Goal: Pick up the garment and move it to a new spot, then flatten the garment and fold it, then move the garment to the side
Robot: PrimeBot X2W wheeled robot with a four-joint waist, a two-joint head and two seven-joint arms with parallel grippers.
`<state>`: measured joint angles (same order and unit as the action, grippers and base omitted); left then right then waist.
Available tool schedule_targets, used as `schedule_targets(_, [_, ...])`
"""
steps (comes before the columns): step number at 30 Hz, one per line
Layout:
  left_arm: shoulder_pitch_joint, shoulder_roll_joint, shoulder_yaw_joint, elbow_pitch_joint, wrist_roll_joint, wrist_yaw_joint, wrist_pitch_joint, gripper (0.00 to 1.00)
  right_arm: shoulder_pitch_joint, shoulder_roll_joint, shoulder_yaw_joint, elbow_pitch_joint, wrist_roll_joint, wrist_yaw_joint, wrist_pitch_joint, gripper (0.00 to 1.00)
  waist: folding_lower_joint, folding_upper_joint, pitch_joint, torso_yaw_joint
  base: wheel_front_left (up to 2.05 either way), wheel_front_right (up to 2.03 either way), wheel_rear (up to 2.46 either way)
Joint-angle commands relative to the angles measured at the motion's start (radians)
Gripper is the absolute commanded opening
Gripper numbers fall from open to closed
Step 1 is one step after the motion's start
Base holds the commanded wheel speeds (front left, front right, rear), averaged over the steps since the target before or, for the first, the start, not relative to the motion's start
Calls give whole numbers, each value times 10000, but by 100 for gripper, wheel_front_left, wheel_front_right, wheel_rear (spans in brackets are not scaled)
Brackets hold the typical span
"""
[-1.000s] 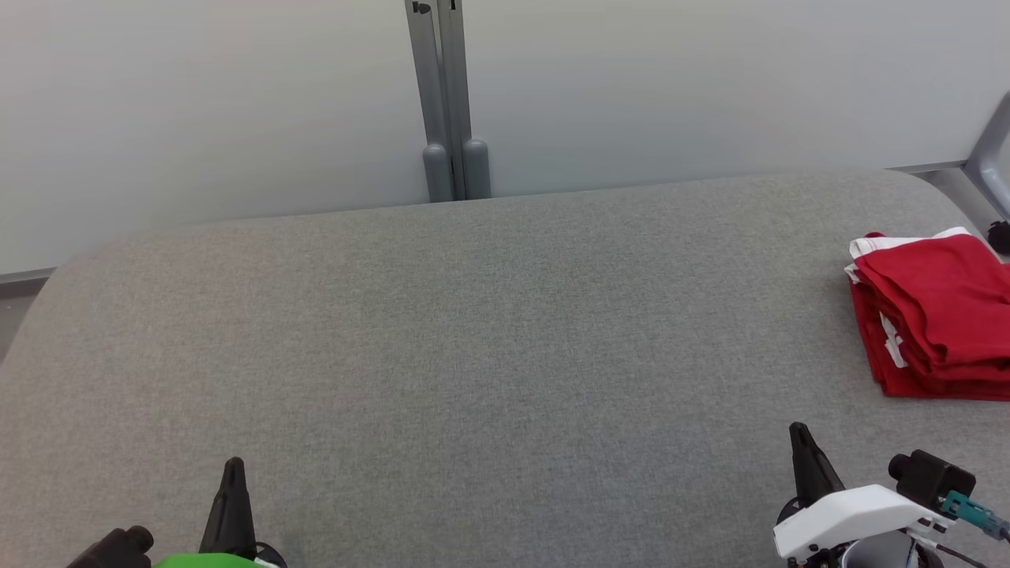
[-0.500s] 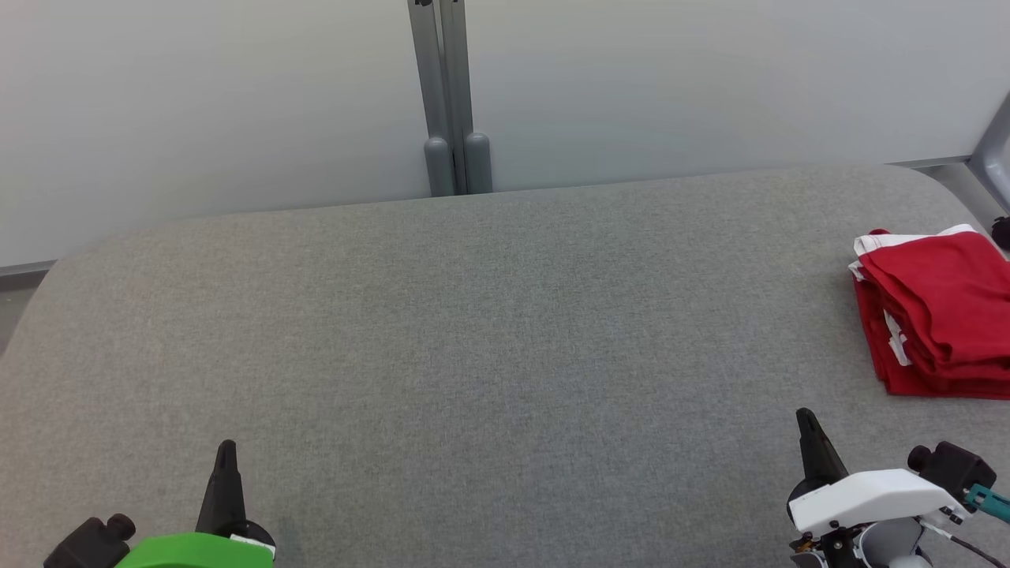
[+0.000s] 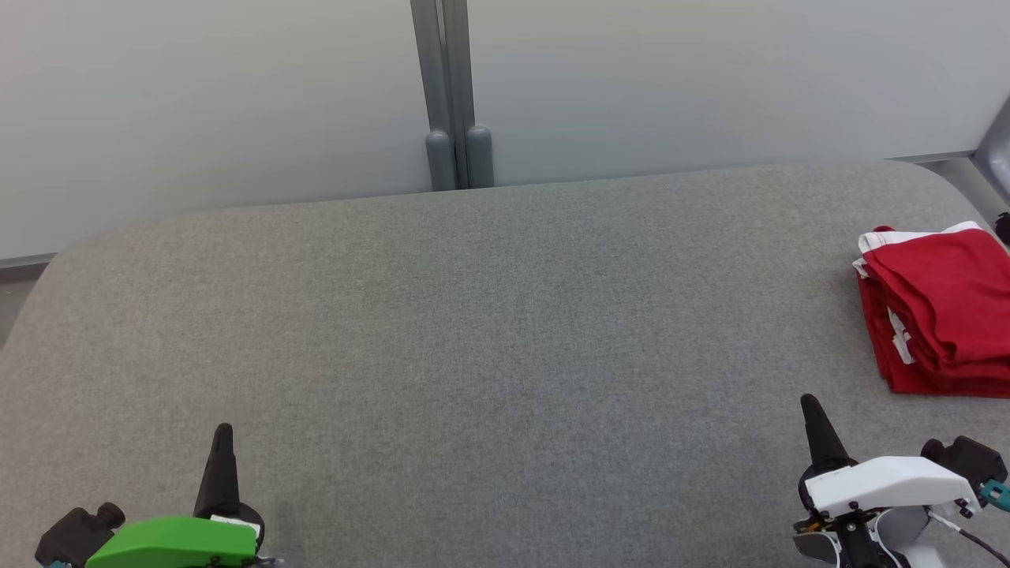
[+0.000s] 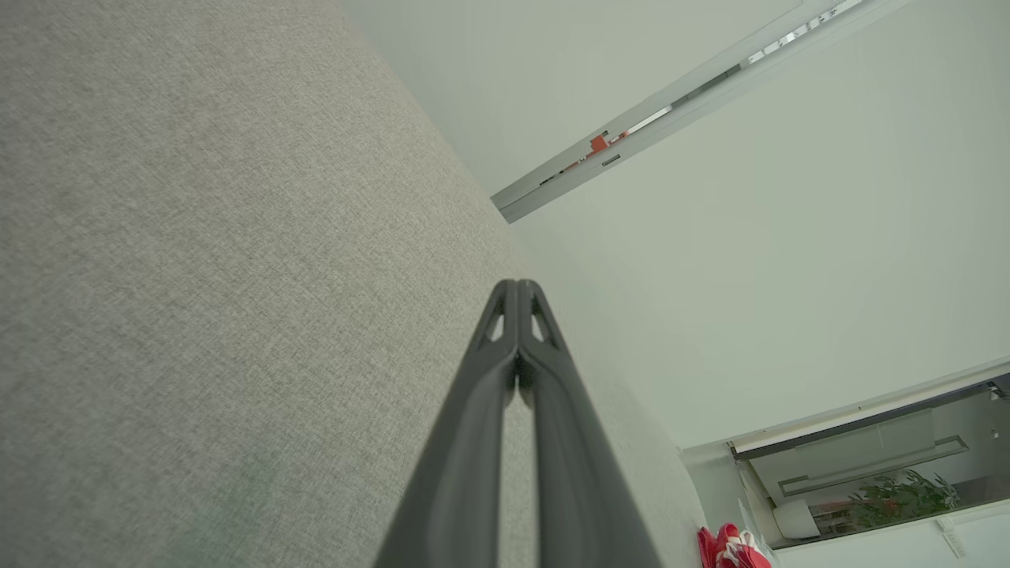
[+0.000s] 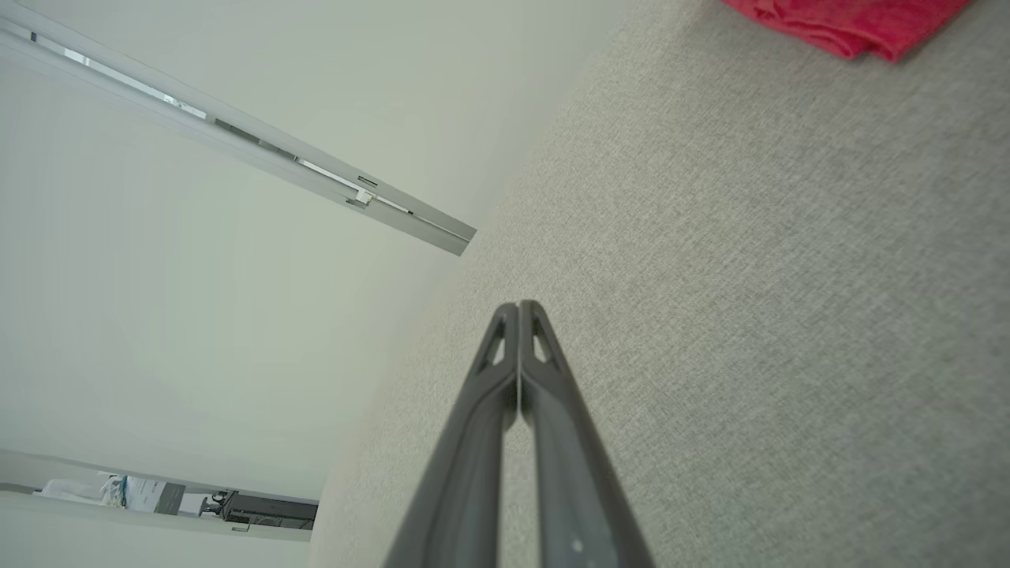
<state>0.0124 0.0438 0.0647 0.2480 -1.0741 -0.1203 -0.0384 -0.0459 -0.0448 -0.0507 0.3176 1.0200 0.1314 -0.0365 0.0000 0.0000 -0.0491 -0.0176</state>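
Observation:
The garment (image 3: pixel 939 308) is red with white trim and lies folded in a neat stack at the far right of the grey table (image 3: pixel 489 331). A corner of the garment (image 5: pixel 848 22) shows at the top of the right wrist view, and a small part of the garment (image 4: pixel 730 550) shows at the bottom of the left wrist view. My left gripper (image 3: pixel 223 430) hangs at the lower left, shut and empty, fingers pressed together (image 4: pixel 518 285). At the lower right my right gripper (image 3: pixel 807 400) is shut and empty too (image 5: pixel 518 304), well short of the stack.
A pale wall with a grey vertical post (image 3: pixel 448 95) stands right behind the table's far edge. A grey metal frame piece (image 3: pixel 996 154) shows at the upper right corner, near the garment.
Both grippers have risen a little in the head view, and the table and garment have shifted slightly as the camera moved. The jaws stay shut.

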Motion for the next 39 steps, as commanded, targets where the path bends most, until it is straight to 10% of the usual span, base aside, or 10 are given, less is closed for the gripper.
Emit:
schedule_targets(1, [-294,61,65,-106,-315,-59,68,0,-228,-50,-46,-165,307,-4,69,0,0,0,11,4,0,0,0])
schedule_targets(39, [-947,85,348,-67,-3524,-108,1006,0,-503,-68,-434,-545,3867,-4,998,0,0,0,297,101,0,0,0])
